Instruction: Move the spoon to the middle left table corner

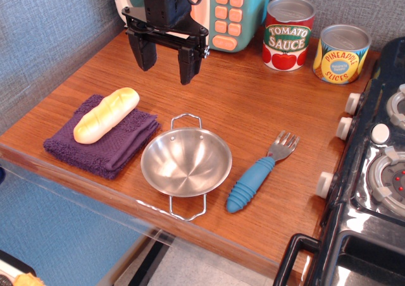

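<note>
Nearest the front edge of the reddish wood-grain table, one shiny steel two-handled bowl sits beside one spoon with ribbed blue plastic handle and silver tined head. Its long axis runs diagonally, head toward the back right. One black gripper hangs spread and empty near the back edge.

Red can: "TOMATO SAUCE"; yellow can: "PINEAPPLE SLICES"
</note>
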